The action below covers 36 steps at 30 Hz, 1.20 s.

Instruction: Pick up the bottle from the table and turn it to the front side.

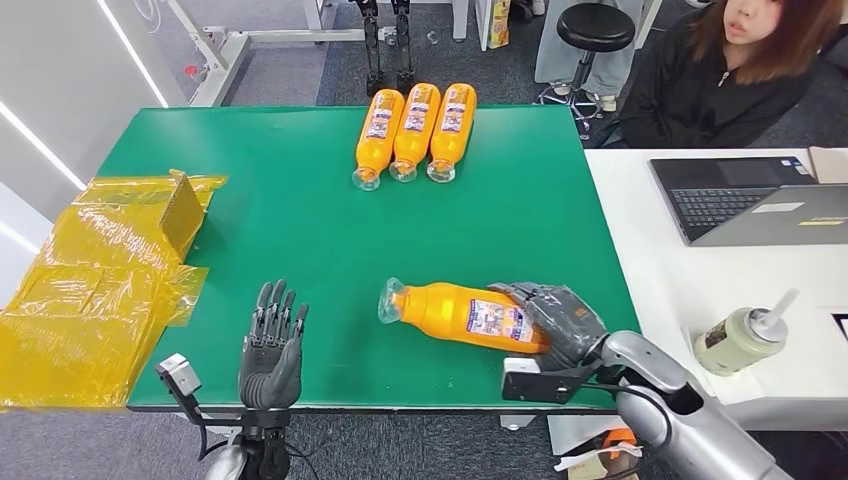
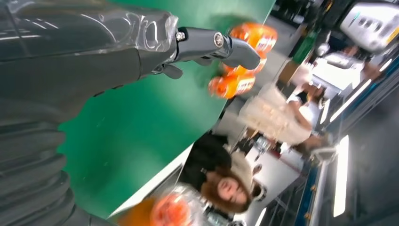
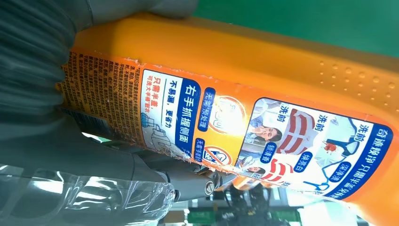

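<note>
- The right hand (image 1: 556,318), grey and glossy, grasps the base end of an orange bottle (image 1: 462,314) near the front edge of the green table (image 1: 300,220).
- The bottle lies on its side, clear cap pointing toward the robot's left, label facing up.
- In the right wrist view the bottle's label (image 3: 263,136) shows blue and white panels with printed characters, with a thumb (image 3: 183,176) against it.
- The left hand (image 1: 272,350) is released, palm down, fingers apart, holding nothing, over the front edge of the table, well apart from the bottle.
- Three more orange bottles (image 1: 415,130) lie side by side at the far edge.
- Yellow plastic wrapping (image 1: 100,280) covers the left end.
- A person (image 1: 730,70) sits behind a white desk (image 1: 640,260) with a laptop (image 1: 750,200).
</note>
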Motion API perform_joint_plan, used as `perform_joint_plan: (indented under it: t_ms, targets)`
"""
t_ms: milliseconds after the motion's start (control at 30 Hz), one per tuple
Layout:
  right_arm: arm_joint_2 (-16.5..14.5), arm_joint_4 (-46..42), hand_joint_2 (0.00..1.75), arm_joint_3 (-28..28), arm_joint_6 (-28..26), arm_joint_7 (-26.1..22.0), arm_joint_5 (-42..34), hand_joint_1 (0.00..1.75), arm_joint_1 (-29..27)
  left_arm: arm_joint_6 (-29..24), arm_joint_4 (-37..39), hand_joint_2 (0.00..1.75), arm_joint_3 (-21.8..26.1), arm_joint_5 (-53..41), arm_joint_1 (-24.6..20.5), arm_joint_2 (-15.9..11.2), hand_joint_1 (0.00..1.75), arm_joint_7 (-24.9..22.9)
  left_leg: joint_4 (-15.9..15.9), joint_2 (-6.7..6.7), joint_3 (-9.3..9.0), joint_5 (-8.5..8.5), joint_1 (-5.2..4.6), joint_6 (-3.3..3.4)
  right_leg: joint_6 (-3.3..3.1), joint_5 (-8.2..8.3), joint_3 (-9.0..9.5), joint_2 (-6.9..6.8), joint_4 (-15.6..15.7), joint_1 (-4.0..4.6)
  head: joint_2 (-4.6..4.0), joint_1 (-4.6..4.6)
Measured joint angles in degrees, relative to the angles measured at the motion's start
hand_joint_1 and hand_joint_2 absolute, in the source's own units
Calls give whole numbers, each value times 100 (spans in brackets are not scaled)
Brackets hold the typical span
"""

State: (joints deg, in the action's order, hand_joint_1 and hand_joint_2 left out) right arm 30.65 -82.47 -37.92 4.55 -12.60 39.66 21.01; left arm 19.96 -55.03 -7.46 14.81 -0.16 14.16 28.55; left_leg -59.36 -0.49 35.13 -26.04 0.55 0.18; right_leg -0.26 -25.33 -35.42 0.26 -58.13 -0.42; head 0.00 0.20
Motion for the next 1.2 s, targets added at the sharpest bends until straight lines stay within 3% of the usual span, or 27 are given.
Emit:
perform_joint_plan:
  t_ms: [333,767,1200]
  targets:
    - [-1023,214,175,-17,-322,-172,157,175,38,98,151,175,-582,284,-107,3,0,-80,1,1,2,0,0,0,0,0,-1,0,0,0,0,1]
    - [-2189,404,175,-182,-481,47,324,175,-195,79,166,175,-1040,434,-362,28,0,-214,1,0,2,1,0,-2,-3,-4,-3,0,0,1,0,1]
    - [-2541,422,175,-287,-561,199,469,175,-656,47,170,175,-1282,358,-667,1,0,-186,0,0,1,1,0,-2,-3,-4,-4,1,1,0,0,1]
